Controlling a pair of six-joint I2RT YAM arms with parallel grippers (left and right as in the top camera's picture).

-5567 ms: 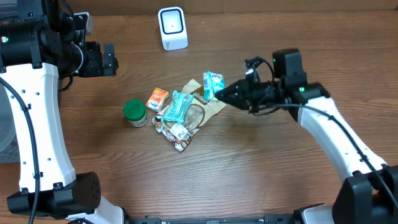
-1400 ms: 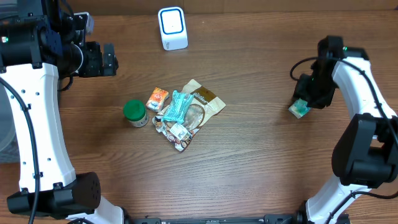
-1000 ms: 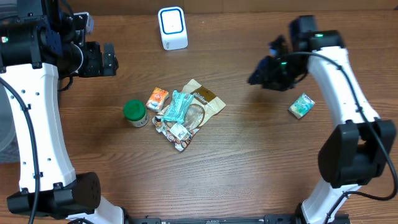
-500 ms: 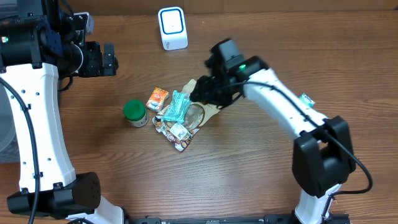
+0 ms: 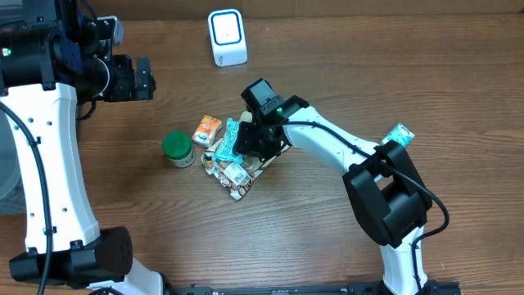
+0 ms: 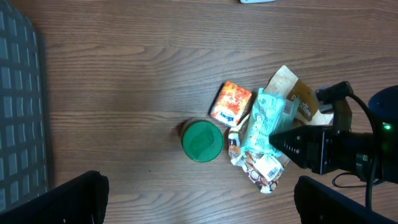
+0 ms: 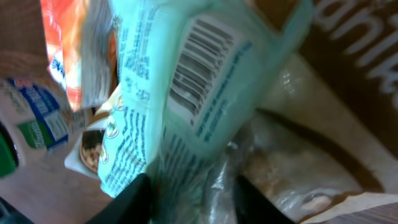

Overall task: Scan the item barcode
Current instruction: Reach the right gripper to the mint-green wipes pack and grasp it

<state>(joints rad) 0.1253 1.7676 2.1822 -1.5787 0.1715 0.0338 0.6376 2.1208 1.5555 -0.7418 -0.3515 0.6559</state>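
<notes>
Right gripper (image 5: pixel 243 148) — swung back onto teal packet (image 5: pixel 227 145).

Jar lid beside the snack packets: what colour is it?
The lid is green; the left wrist view shows it best.

The table (image 5: pixel 327 246) is viewed from directly above by the overhead camera, with the scanner (image 5: pixel 227 37) included at its far edge. The left wrist camera is held high, facing straight down, well clear of the heap of packets (image 6: pixel 258 165). The right wrist camera is set very close to the teal packet (image 7: pixel 186 81), its barcode (image 7: pixel 202 59) filling much of the frame. That packet is recorded in all three views.
</notes>
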